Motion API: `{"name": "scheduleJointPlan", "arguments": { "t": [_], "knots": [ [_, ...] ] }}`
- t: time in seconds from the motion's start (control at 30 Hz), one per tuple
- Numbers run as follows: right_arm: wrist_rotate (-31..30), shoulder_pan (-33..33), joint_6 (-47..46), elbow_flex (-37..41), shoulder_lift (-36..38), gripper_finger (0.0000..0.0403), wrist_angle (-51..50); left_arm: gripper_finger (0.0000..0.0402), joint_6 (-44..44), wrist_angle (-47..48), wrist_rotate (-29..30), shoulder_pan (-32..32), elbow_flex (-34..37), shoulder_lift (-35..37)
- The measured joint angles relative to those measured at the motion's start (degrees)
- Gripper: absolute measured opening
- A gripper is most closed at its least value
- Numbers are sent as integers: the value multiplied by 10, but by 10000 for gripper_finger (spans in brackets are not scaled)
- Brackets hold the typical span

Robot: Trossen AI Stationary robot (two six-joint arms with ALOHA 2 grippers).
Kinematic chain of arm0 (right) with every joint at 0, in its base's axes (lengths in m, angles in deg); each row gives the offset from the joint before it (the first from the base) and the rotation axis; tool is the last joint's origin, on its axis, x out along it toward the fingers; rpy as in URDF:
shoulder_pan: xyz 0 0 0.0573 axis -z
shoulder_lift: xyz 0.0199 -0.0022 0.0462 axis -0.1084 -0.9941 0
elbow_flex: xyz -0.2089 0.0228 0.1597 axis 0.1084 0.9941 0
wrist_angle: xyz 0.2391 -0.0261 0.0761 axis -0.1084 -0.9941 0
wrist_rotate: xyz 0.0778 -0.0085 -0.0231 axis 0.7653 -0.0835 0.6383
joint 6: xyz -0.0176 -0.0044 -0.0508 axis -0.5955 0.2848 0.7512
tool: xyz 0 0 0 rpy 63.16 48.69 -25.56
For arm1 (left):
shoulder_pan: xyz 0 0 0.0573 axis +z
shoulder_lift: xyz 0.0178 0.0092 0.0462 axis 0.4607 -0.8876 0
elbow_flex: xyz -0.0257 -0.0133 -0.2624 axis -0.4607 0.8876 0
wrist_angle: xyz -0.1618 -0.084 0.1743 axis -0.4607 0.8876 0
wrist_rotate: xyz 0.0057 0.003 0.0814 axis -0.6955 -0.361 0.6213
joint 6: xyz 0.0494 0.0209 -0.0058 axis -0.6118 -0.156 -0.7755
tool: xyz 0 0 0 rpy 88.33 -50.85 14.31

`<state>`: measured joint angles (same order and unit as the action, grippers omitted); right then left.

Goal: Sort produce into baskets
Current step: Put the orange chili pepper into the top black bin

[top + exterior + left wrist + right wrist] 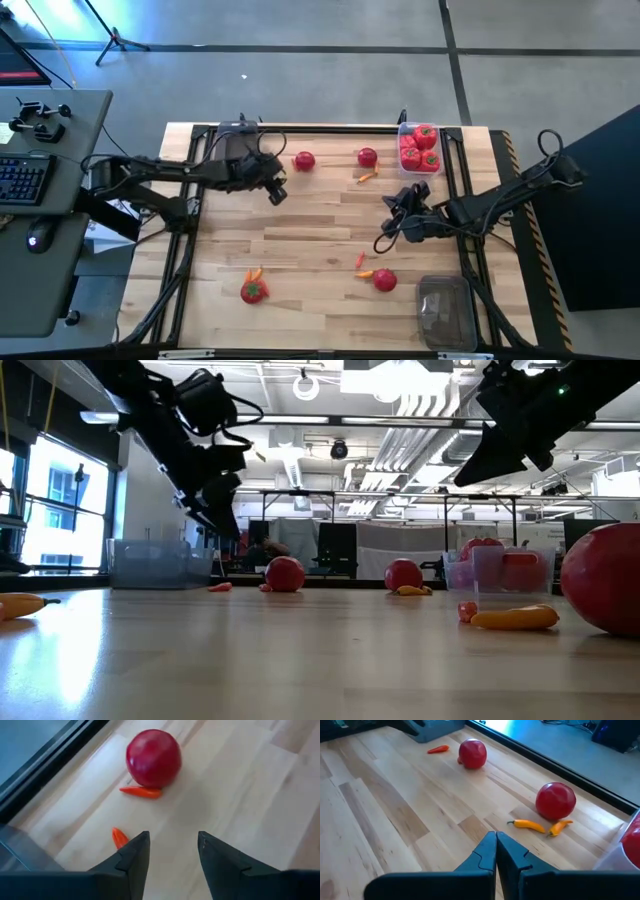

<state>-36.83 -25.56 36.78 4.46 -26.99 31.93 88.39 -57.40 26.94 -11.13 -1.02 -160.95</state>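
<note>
My left gripper point(280, 193) hangs open and empty above the table's far left part, just short of a red pomegranate point(153, 757) that has a thin orange chili pepper against it. A small orange-red piece point(119, 837) lies nearer the fingers. My right gripper point(496, 834) is shut and empty above the table, right of centre point(393, 203). Beyond it are a second pomegranate point(555, 800) and two orange chili peppers. A clear basket point(420, 148) at the far right holds red peppers.
An empty clear basket point(445, 310) stands at the near right corner, and another point(160, 565) at the far side near my left arm. A red bell pepper with chili peppers lies near left. A pomegranate point(385, 280) with a chili pepper lies near right.
</note>
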Motion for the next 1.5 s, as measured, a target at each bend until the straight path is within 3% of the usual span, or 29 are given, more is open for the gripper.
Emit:
{"name": "scheduleJointPlan", "arguments": {
  "t": [0.27, 0.8, 1.5],
  "knots": [
    [1, 0, 0, 0, 0, 0, 3, 201, -9, 4, -1, 40, -25, -49],
    [4, 0, 1, 0, 0, 0, 3, 202, -24, 37, -6, 99, -77, -144],
    [3, 0, 11, 0, 0, 0, 3, 202, -57, 206, 7, 116, -219, -252]
  ]
}}
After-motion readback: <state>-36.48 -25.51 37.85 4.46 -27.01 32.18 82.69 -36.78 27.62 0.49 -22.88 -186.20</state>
